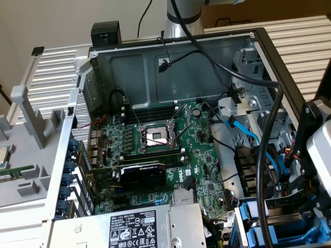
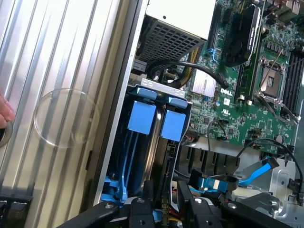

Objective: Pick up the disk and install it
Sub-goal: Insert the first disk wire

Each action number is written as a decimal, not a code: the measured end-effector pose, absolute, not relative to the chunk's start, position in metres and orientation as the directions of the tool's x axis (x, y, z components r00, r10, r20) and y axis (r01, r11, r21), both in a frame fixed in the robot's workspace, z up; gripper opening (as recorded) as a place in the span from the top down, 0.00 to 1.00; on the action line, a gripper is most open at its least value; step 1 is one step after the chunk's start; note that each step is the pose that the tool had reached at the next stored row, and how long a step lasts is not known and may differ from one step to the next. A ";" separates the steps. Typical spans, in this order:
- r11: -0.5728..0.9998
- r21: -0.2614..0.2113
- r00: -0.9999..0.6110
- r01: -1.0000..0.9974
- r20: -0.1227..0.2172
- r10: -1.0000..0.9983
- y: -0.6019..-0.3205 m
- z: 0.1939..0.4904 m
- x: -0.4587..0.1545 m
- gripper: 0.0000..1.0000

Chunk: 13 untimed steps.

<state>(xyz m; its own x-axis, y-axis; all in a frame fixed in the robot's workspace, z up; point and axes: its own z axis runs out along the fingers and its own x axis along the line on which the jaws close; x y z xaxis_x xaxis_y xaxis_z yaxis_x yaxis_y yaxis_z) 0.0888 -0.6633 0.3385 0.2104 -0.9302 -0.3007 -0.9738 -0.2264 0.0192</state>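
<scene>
The open computer case [image 1: 181, 46] lies on its side. Its drive bay [image 2: 156, 90] stands at the exterior view's lower right corner. The disk [image 2: 151, 156] shows edge-on in that bay as a silver strip between bright blue rails, under two blue tabs [image 2: 142, 116]. My gripper [image 2: 166, 211] hangs right over the bay's end, close to the rails; whether it touches them is hidden. In the exterior view the gripper [image 1: 316, 155] is a grey-white body at the right edge, above the blue bay [image 1: 253, 219].
A grey power-supply box [image 1: 150, 227] sits beside the bay, with a black graphics card [image 1: 142, 173] and the motherboard [image 1: 196, 170] behind it. A thick black cable [image 1: 266, 170] hangs over the bay. A blue flat cable [image 1: 243, 129] runs nearby. A person's fingertip [image 2: 4, 111] rests on ribbed metal [image 2: 57, 57].
</scene>
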 end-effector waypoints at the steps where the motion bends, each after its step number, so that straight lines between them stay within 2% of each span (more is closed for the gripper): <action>1: -0.226 0.019 0.210 -0.974 -0.301 -0.930 -0.663 0.339 0.089 0.69; 2: -0.226 0.019 0.210 -0.974 -0.301 -0.930 -0.663 0.338 0.089 0.76; 13: -0.226 0.019 0.210 -0.974 -0.301 -0.930 -0.663 0.337 0.089 0.76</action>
